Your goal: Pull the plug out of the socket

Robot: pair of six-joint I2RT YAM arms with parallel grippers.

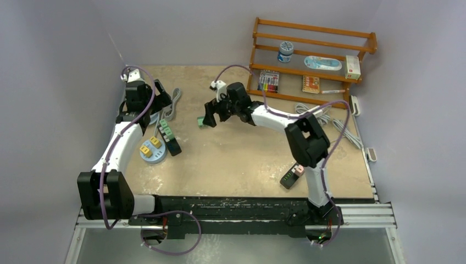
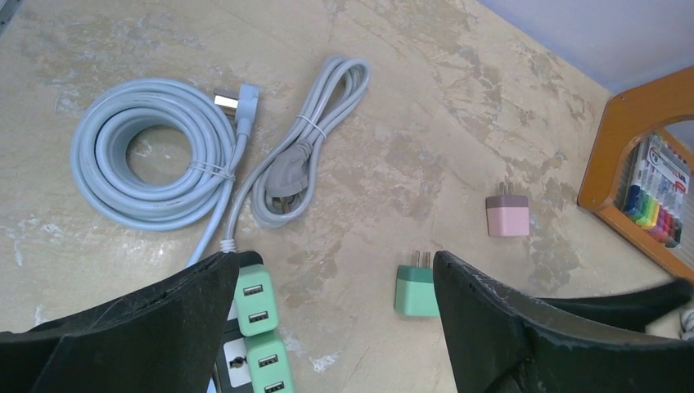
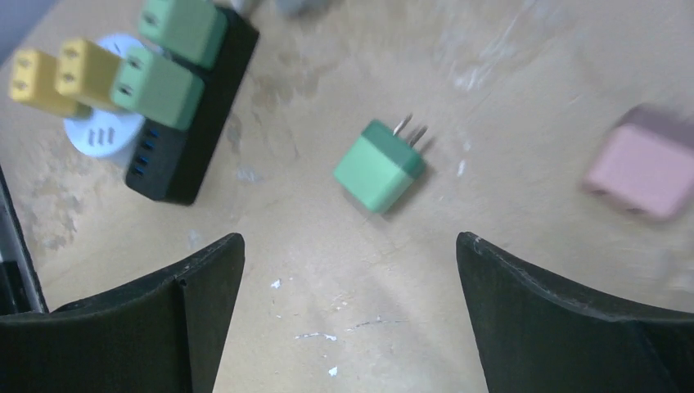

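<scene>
A black power strip (image 3: 192, 123) lies on the table with two green plugs (image 3: 155, 86) seated in it. The strip (image 1: 171, 142) is at the left in the top view. Beside it stands a round white socket (image 3: 102, 135) carrying two yellow plugs (image 3: 88, 72). A loose green plug (image 3: 379, 166) lies on its side, prongs bare. My right gripper (image 3: 350, 246) hovers open just above it with nothing between its fingers. My left gripper (image 2: 335, 262) is open over the strip's end, where its green plugs (image 2: 254, 303) show beside the left finger. The loose green plug (image 2: 416, 286) lies near its right finger.
A loose pink plug (image 2: 507, 217) rests on the table beyond the green one. A coiled pale cable (image 2: 155, 155) and a bundled grey cord (image 2: 307, 151) lie at the back left. A wooden shelf (image 1: 308, 55) stands at the back right. A second power strip (image 1: 291, 176) is by the right arm's base.
</scene>
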